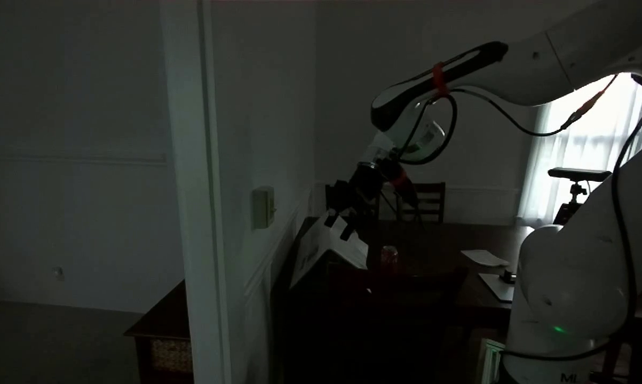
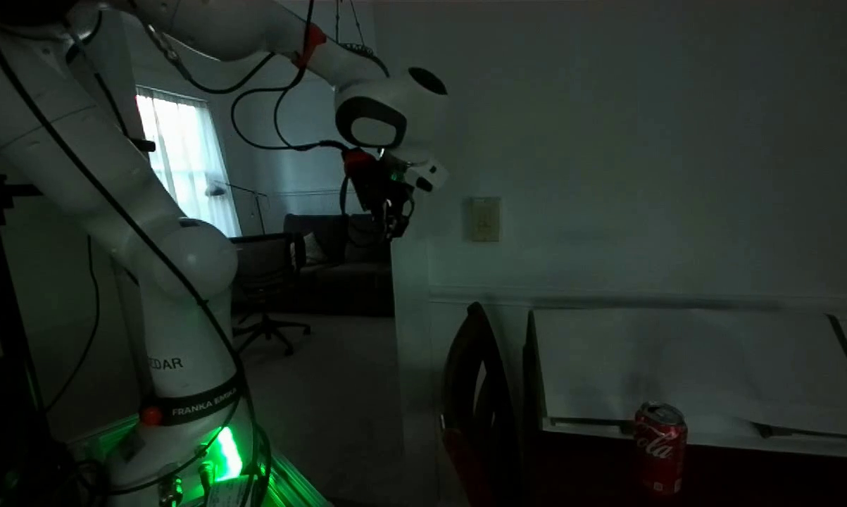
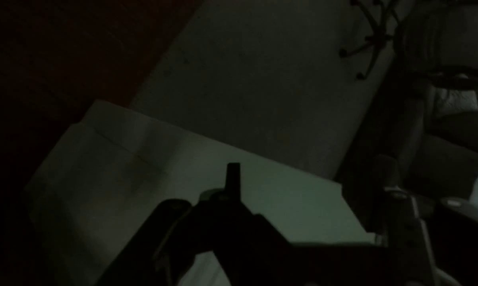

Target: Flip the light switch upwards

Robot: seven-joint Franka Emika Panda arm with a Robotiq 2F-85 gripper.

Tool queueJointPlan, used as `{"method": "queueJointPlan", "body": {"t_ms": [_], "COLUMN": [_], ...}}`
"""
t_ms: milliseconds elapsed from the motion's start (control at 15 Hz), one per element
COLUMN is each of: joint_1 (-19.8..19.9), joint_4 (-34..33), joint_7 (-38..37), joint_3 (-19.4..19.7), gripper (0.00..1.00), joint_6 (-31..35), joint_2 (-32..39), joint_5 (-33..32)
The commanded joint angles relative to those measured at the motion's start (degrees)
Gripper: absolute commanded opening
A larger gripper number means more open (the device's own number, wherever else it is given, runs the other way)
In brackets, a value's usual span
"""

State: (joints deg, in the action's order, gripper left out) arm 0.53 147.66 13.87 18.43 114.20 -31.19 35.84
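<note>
- Left of the claw [image 1: 338, 226] in an exterior view: the light switch [image 1: 264, 207], a small pale plate on the wall [image 1: 246, 106], apart from the claw. Its toggle [image 1: 274, 210] is too small and dim to read as up or down. Wrist view very dark; switch not made out there.
- Claw itself: hanging in the air, tips slanting down, fingers [image 1: 347, 231] spread with a gap between, no object seen held.
- Progress, as judged: approach stage, no contact with the plate. Left to do: bring the claw across, get a fingertip under the toggle, push up. Dim room suggests the light is off; a guess only.
- Far left of the claw, low: a cabinet [image 1: 158, 325], beyond the door frame [image 1: 188, 186].
- Below the claw: a sloping white panel [image 1: 316, 246]; likeliest thing to be brushed should the claw dip.
- Below and right: a red soda can [image 1: 389, 256].
- Right, farther back: a chair [image 1: 430, 188].
- Far right: a bright window [image 1: 601, 136]. Gloom elsewhere may make aiming at the toggle harder.
</note>
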Motion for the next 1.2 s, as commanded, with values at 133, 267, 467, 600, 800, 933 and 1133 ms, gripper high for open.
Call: {"method": "queueJointPlan", "body": {"t_ms": [133, 267, 467, 600, 800, 933, 1133], "joint_1": [1.80, 2.82, 5.55, 7.31, 9.79, 10.20, 10.18], "joint_4": [-5.73, -6.96, -8.56, -9.50, -8.53, -9.50, -10.25], "joint_7": [14.38, 19.37, 24.67, 26.25, 25.63, 26.20, 26.19], "joint_3": [6.09, 6.53, 4.86, 3.28, 0.99, 0.26, 0.09], "gripper": [0.23, 0.10, 0.03, 0.04, 0.06, 0.07, 0.07], "joint_6": [2.54, 3.71, 5.09, 6.99, 6.92, 7.76, 7.96], "joint_2": [9.24, 12.50, 17.83, 21.26, 20.99, 23.33, 24.25], "joint_5": [19.19, 27.88, 38.79, 44.11, 43.56, 45.03, 45.07]}}
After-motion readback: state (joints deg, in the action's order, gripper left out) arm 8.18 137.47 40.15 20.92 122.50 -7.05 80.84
